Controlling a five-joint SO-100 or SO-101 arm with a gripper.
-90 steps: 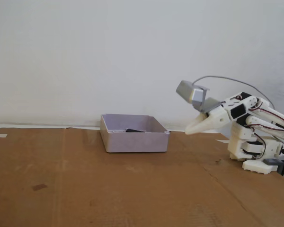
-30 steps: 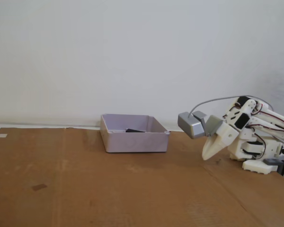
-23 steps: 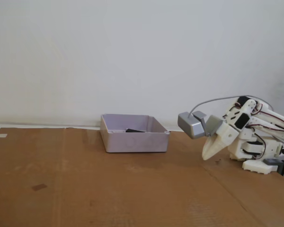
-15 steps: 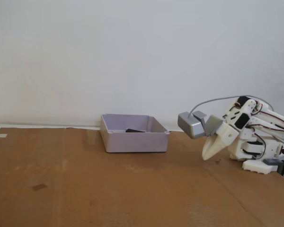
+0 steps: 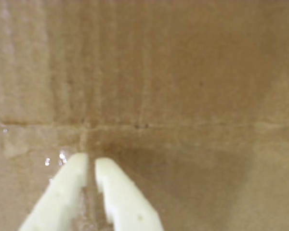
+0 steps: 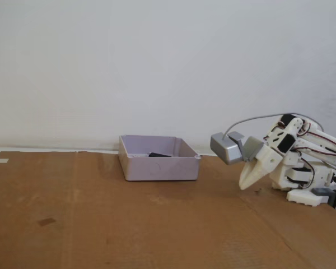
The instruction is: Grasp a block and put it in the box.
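Observation:
The pale lilac-grey box (image 6: 157, 166) stands on the cardboard at mid-distance. Inside it, a small black block (image 6: 158, 154) shows just above the front wall. My gripper (image 6: 244, 184) is well to the right of the box, folded down near the arm's base, tips pointing at the cardboard. In the wrist view the two white fingers (image 5: 120, 192) reach up from the bottom edge, and the gripper (image 5: 90, 162) is shut with only a thin slit between them and nothing held. Neither box nor block appears in the wrist view.
Brown cardboard (image 6: 129, 224) covers the table, with a fold crease (image 5: 183, 126) ahead of the fingers. A grey metallic camera casing (image 6: 226, 147) rides on the wrist. The white arm base (image 6: 305, 182) stands at the right edge. A white wall is behind.
Three seconds ago the gripper was raised and pointing left towards the box; it has since swung down to the cardboard near the base. Over the last second nothing moved.

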